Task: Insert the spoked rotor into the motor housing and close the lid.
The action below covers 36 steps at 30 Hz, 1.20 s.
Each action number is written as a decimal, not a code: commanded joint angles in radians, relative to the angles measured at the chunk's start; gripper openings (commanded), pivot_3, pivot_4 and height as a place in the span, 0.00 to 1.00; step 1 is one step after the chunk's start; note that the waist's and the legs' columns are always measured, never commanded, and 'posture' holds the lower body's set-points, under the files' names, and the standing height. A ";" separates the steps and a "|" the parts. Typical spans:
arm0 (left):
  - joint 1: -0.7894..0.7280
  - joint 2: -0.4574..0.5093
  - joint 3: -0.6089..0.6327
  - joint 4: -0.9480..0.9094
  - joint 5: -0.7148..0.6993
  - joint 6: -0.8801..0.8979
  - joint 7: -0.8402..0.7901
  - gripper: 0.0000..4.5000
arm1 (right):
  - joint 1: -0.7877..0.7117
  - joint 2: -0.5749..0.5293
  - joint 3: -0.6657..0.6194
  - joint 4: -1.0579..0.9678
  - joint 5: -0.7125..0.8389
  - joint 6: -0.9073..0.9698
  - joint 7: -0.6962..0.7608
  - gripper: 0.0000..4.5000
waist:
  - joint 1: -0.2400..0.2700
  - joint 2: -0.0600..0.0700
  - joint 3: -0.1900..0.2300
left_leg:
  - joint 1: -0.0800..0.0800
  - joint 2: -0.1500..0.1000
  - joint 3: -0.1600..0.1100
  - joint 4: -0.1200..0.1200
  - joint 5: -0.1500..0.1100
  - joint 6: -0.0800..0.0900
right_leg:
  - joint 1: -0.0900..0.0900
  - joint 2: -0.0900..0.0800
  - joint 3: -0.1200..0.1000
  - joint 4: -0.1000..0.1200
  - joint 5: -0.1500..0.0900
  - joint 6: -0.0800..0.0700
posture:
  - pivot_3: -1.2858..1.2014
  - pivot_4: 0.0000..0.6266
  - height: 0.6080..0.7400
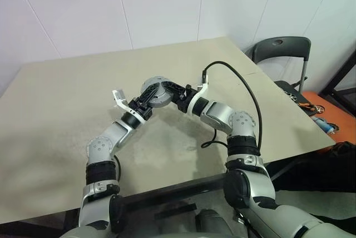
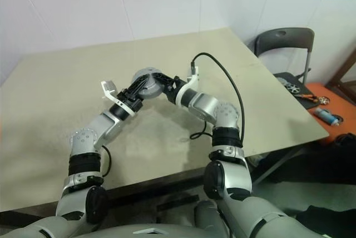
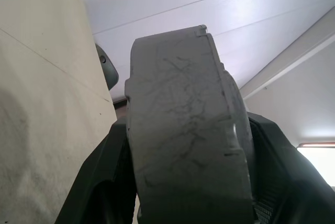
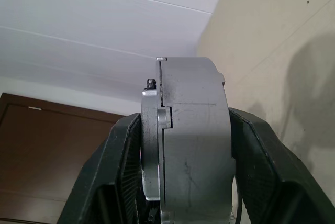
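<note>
A thick round grey motor housing (image 1: 158,90) hangs flat above the middle of the table, gripped from both sides. My left gripper (image 1: 146,100) comes at it from the left and is shut on its rim. In the left wrist view its black fingers (image 3: 99,182) press both flat faces of the housing (image 3: 183,130). My right gripper (image 1: 177,94) is shut on the opposite side, its fingers (image 4: 261,171) flanking the housing (image 4: 193,145). A thinner silver layer lies flush on one face there. The spoked rotor is hidden. I can tell the lid apart from the housing.
The beige table (image 1: 67,99) stretches wide under both arms. A black cable (image 1: 247,93) loops from my right wrist. A grey chair (image 1: 281,54) stands past the table's right edge, with an orange surface holding tools (image 1: 320,107) beyond it.
</note>
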 commanded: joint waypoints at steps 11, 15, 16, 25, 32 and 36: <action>-0.044 0.021 0.022 -0.053 -0.022 0.015 0.044 0.52 | -0.052 0.026 0.071 -0.054 -0.059 -0.060 0.015 0.49 | -0.001 0.000 0.000 | 0.000 0.000 0.000 0.000 0.000 0.000 | 0.000 0.000 0.000 0.000 0.000 0.000 | 0.52 0.00 1.00; -0.041 0.021 0.017 -0.052 -0.014 0.016 0.049 0.52 | -0.050 0.026 0.070 -0.030 -0.051 -0.060 0.031 0.70 | 0.000 0.000 0.000 | 0.000 0.000 0.000 0.000 0.000 0.000 | 0.000 0.000 0.000 0.000 0.000 0.000 | 0.52 0.00 1.00; -0.042 0.021 0.018 -0.052 -0.011 0.016 0.050 0.52 | -0.053 0.026 0.063 -0.025 -0.031 -0.038 0.040 0.77 | 0.000 0.000 0.000 | 0.000 0.000 0.000 0.000 0.000 0.000 | 0.000 0.000 0.000 0.000 0.000 0.000 | 0.52 0.00 1.00; -0.052 0.021 0.028 -0.046 0.014 -0.002 0.052 0.52 | -0.049 0.018 0.016 -0.033 -0.010 -0.052 0.021 0.84 | 0.000 0.000 0.000 | 0.000 0.000 0.000 0.000 0.000 0.000 | 0.000 0.000 0.000 0.000 0.000 0.000 | 0.52 0.00 1.00; -0.087 0.083 0.101 -0.049 -0.012 -0.036 0.051 0.52 | -0.032 0.008 0.010 -0.022 -0.035 -0.080 0.007 0.84 | -0.004 0.000 0.000 | 0.000 0.000 0.000 0.000 0.000 0.000 | 0.000 0.000 0.000 0.000 0.000 0.000 | 0.52 0.00 1.00; -0.092 0.131 0.145 -0.066 -0.031 -0.033 0.058 0.52 | -0.030 0.011 0.011 -0.023 -0.034 -0.085 0.007 0.84 | -0.002 0.000 0.000 | 0.000 0.000 0.000 0.000 0.000 0.000 | 0.000 0.000 0.000 0.001 0.000 0.000 | 0.52 0.00 1.00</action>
